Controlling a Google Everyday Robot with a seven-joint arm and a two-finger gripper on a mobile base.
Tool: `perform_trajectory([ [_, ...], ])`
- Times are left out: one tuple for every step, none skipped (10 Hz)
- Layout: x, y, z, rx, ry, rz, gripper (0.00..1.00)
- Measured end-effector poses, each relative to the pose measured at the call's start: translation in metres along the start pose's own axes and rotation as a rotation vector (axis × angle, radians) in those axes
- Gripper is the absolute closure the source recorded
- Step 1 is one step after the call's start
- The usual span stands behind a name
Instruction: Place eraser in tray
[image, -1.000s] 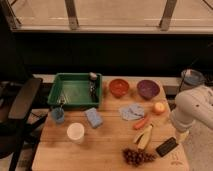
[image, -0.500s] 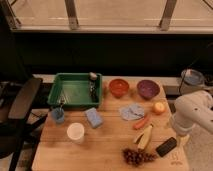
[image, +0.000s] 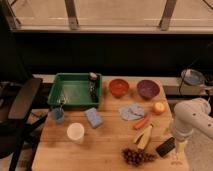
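The eraser (image: 165, 146) lies unmoved at the lower right of the frame, well apart from the tray (image: 70, 76) at upper left. The gripper (image: 178, 152) has sunk over the last second to just beside the eraser's right end. Whether it is open cannot be told, but it has hold of nothing, so the pick-up looks only about to begin.

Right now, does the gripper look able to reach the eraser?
Probably yes: the gripper hangs close beside the eraser, with nothing between them; the grapes lie on the eraser's other side.

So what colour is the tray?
Green tray, camera view; the gripper hangs beside the eraser, front right.
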Motion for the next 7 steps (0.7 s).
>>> perform_trajectory([
  [0.000,0.000,0.008,-0.004,-0.015,0.003,0.35],
  [-0.001,0.000,0.015,-0.011,-0.025,0.005,0.35],
  [-0.002,0.000,0.020,-0.016,-0.033,0.010,0.36],
  [-0.001,0.003,0.022,-0.015,-0.041,0.024,0.41],
  [0.000,0.005,0.022,0.000,-0.046,0.037,0.50],
  [0.001,0.006,0.021,0.016,-0.048,0.050,0.62],
  [0.001,0.006,0.020,0.025,-0.044,0.066,0.70],
])
